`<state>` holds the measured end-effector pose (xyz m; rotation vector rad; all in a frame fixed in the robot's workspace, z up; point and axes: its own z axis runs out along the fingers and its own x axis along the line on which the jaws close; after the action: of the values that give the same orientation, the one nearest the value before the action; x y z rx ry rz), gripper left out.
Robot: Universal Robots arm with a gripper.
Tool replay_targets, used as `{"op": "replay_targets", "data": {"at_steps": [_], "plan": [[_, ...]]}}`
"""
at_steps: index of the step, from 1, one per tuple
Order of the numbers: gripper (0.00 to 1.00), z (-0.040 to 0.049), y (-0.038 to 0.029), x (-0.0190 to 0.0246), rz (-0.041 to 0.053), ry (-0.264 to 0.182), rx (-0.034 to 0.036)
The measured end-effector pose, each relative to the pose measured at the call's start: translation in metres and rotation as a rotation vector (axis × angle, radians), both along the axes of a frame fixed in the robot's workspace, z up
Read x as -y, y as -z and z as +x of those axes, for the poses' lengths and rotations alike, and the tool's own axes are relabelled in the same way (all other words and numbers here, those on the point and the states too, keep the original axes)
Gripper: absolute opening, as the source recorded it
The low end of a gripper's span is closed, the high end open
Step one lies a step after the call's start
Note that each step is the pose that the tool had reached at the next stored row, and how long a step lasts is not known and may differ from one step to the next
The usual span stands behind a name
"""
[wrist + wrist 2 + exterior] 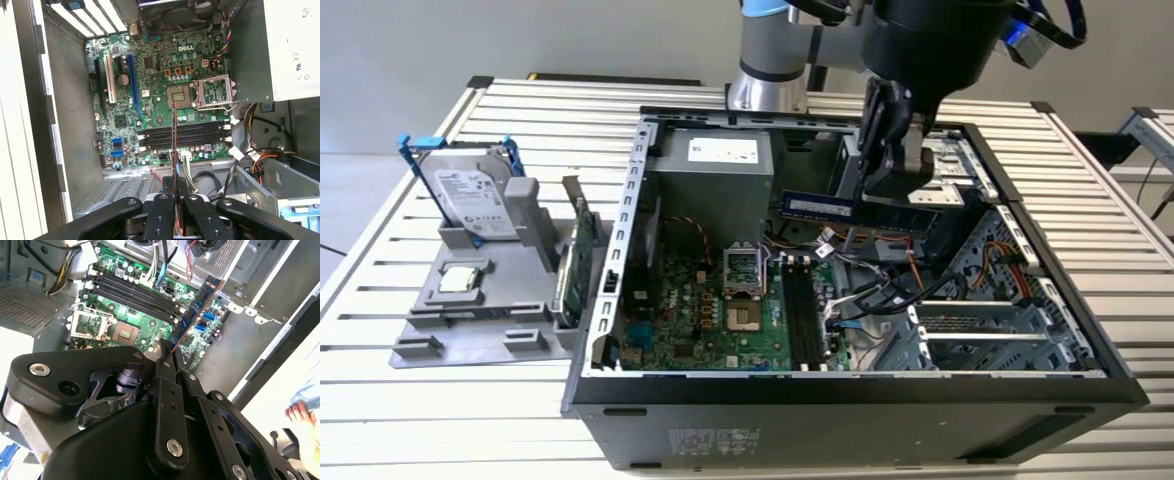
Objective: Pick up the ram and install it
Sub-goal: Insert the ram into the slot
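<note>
We see the open computer case (827,420) lying on its side across the middle of the slatted tabletop (454,420), its dark wall close to the near edge. Bare slats lie open along the edge at the exterior view's right. The arm (767,50) comes in over the table's far edge and the case's far wall, with its wrist turned down into the opening. The gripper (891,190) is closed tight on the ram (821,207), a blue stick held level, above the board and clear of it, near the case's far wall. In the first wrist view we see the ram (174,145) edge-on as a thin line pinched between the two fingers (161,215). It hangs over the black memory slots (182,135), apart from them. Around the slots the room is narrow. The power supply (714,160) stands on one side, and loose cables (881,290) and the metal drive cage (987,330) are on the other. The power supply carries a white label, which we leave unread. By the table edge at the exterior view's left sits a grey fixture (480,320). On it are a labelled hard drive (467,190) in a blue bracket and an upright green expansion card (583,245) just beside the case wall.
</note>
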<state>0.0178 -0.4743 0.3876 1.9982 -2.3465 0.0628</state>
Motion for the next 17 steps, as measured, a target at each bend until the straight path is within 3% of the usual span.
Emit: {"op": "replay_targets", "data": {"at_steps": [17], "plan": [[0.0,0.0,-0.0001,0.0,-0.0001,0.092,0.0]]}}
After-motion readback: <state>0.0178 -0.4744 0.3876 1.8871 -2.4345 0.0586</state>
